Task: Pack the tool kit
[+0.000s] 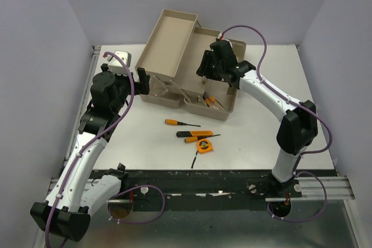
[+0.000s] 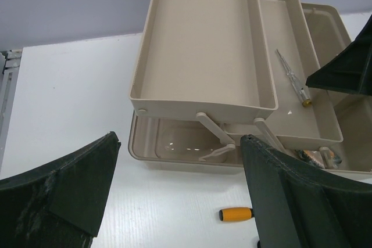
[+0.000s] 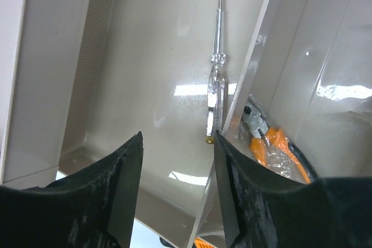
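- A beige toolbox (image 1: pixel 210 112) is seen standing open at the far middle of the white surface (image 1: pixel 261 143), with its fold-out trays swung up and apart
- The upper tray (image 2: pixel 203 39) is raised on its arms to the left side of the box, and its floor is bare
- A second tray (image 2: pixel 279 21) is seen just to the right of it and lower down; a tester screwdriver (image 3: pixel 215 79) with a clear handle lies loose on its floor, close along the tray's right wall
- Beyond that wall, in the deeper bottom compartment, an orange-handled tool (image 3: pixel 273 143) is seen in clear wrapping
- The right hand (image 3: pixel 177 143) is held over the second tray with its fingers partly apart; nothing is gripped between them, and the tester screwdriver lies below, free of both fingers
- The left hand (image 2: pixel 180 140) is held near the box's left front corner with its fingers spread wide, and nothing is gripped
- On the surface in front of the box, an orange-handled screwdriver (image 1: pixel 174 123), a black-and-orange utility knife and an orange tape measure (image 1: pixel 204 146) are laid near one another, with a thin dark piece (image 1: pixel 194 160) just nearer the arms
- Any markings on the tape measure's face are too small to be read
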`<control>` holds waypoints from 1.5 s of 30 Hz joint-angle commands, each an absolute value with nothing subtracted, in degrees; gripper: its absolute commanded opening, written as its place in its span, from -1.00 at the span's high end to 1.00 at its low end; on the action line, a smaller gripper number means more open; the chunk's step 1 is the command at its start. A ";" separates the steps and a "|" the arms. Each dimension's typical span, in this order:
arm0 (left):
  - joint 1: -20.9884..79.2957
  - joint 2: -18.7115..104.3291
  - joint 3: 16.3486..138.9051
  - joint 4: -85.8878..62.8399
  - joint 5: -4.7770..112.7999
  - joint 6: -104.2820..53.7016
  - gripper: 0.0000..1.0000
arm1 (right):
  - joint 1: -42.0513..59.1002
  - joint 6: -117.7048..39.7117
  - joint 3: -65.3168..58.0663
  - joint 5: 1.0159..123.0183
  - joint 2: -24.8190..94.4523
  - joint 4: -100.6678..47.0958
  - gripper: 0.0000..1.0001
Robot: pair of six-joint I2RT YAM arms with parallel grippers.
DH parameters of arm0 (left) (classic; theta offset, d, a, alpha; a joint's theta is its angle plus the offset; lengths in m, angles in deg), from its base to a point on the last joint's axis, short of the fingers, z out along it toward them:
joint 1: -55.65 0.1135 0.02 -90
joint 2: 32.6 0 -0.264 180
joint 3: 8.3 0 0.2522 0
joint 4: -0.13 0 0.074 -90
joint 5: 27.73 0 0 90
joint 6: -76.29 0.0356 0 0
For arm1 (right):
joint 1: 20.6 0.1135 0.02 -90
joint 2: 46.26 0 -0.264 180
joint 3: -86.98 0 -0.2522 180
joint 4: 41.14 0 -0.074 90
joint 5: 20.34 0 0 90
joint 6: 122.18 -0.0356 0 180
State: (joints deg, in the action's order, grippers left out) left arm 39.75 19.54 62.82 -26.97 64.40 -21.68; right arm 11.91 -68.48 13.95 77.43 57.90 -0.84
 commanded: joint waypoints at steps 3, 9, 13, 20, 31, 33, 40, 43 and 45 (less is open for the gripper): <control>39.30 18.82 62.41 -26.28 65.17 -21.27 -0.98 | 12.00 -62.44 13.04 77.41 53.15 -3.45 -0.22; 39.31 19.17 62.50 -26.37 64.91 -21.27 -0.98 | 15.51 -51.09 1.52 72.02 39.10 -7.98 -0.22; 39.31 19.43 62.59 -26.63 64.82 -21.27 -0.98 | 20.69 -53.52 -4.36 77.74 32.85 2.48 -0.35; 39.31 20.22 62.41 -26.55 64.82 -21.27 -0.98 | 35.02 -64.25 -19.92 88.64 27.29 4.17 -0.54; 39.31 19.70 62.41 -26.55 65.61 -20.74 -0.98 | 40.48 -72.08 -22.40 89.17 41.35 3.91 -0.68; 39.30 19.70 62.50 -26.55 65.53 -20.74 -0.99 | 40.74 -72.17 -22.48 88.03 42.59 3.12 -0.71; 39.31 19.61 62.50 -26.46 65.09 -20.83 -0.99 | 41.45 -75.16 -23.01 86.62 48.83 4.70 -0.72; 39.30 19.78 62.50 -26.46 65.35 -20.74 -0.98 | 41.54 -75.51 -22.84 87.50 50.41 5.31 -0.70; 39.31 19.87 62.50 -26.55 65.35 -20.48 -0.98 | 41.62 -75.42 -22.48 87.76 51.12 5.40 -0.68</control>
